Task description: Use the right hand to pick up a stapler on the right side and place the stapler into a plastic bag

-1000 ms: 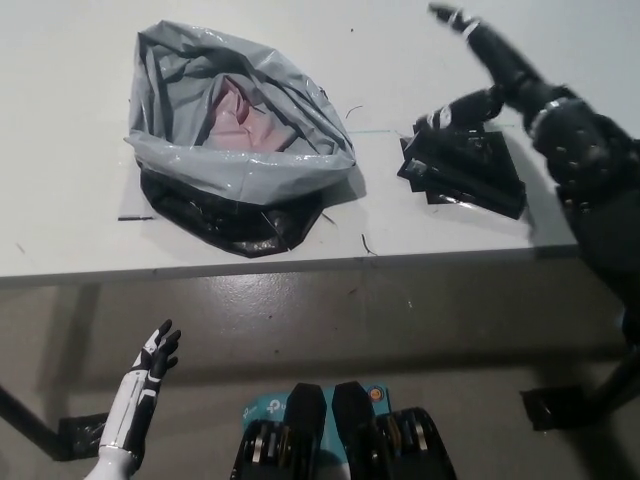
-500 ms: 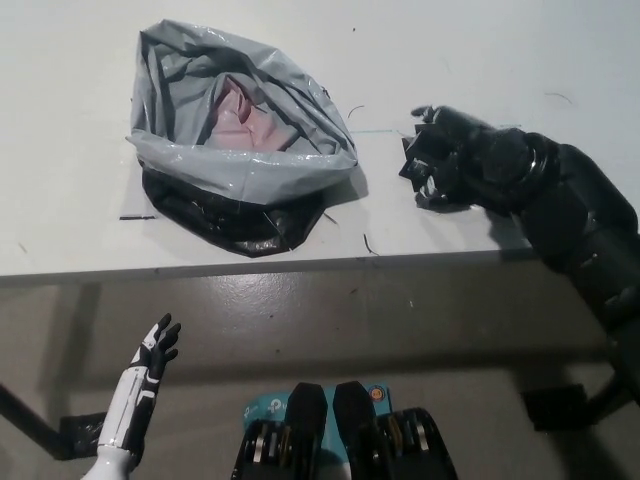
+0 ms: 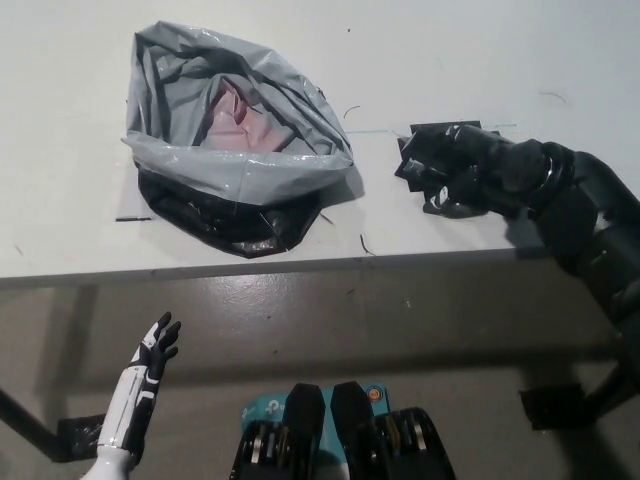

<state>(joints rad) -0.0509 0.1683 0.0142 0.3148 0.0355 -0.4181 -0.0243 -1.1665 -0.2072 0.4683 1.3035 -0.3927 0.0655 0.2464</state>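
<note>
A black stapler (image 3: 425,165) lies on the white table (image 3: 500,60) at the right, on a dark patch. My black right hand (image 3: 478,175) lies over it from the right, fingers open; black on black hides their exact place. The stapler still rests on the table. To the left, a grey plastic bag (image 3: 240,165) with a black underside stands with its mouth wide, and something pink (image 3: 235,112) shows inside. My white left hand (image 3: 152,362) hangs open low at the left, below the table's front edge.
The table's front edge (image 3: 300,268) runs across the middle of the view, with grey floor below it. A thin tape line (image 3: 135,218) marks the table right of the bag. Bare table surface separates the bag and the stapler.
My right hand dropped from raised and spread above the stapler down onto it, and its fingers stayed open. The left hand and the bag stayed put.
</note>
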